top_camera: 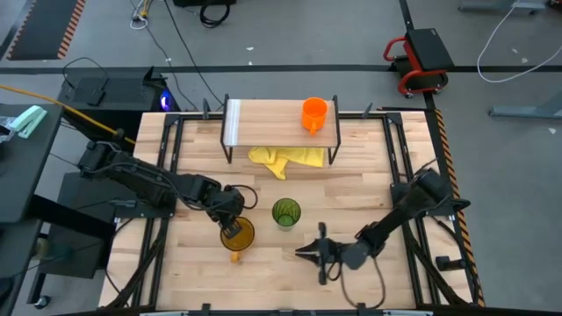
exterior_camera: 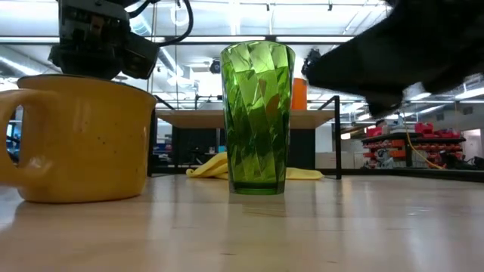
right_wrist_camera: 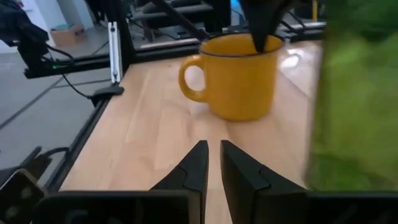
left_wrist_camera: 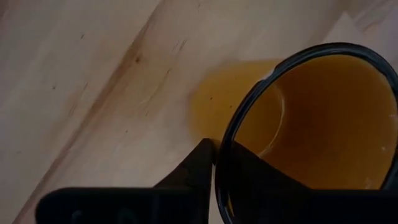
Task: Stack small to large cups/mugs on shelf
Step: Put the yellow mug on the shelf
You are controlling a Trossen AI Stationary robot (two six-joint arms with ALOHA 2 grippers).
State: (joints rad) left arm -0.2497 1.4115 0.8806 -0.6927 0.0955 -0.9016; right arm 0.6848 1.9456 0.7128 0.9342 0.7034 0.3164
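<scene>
The amber-yellow mug point(top_camera: 240, 239) point(exterior_camera: 83, 140) stands upright on the tabletop near the near edge, its handle toward that edge. My left gripper point(top_camera: 233, 226) point(left_wrist_camera: 217, 165) comes down on its rim and is shut on it. The green tumbler point(top_camera: 285, 212) point(exterior_camera: 257, 117) stands just right of the mug, untouched. The small orange mug point(top_camera: 314, 114) sits on the right part of the shelf point(top_camera: 263, 123). My right gripper point(top_camera: 300, 253) point(right_wrist_camera: 214, 162) is slightly open, hovering low to the right of the amber mug point(right_wrist_camera: 239, 78) and pointing at it. My left gripper pinches the amber mug's wall at the rim point(left_wrist_camera: 219, 146), on the side away from the handle. One finger point(left_wrist_camera: 255, 174) is inside the mug and one finger point(left_wrist_camera: 196, 165) outside. The fingers come from above, pointing down. The mug stands upright with its base on the tabletop.
A crumpled yellow cloth point(top_camera: 285, 158) point(exterior_camera: 208, 168) lies under the shelf, sticking out toward the near side. The shelf's white strip point(top_camera: 233, 123) is at its left end. Black rails run along the table's left and right sides. Bare wood lies between the cups and the shelf.
</scene>
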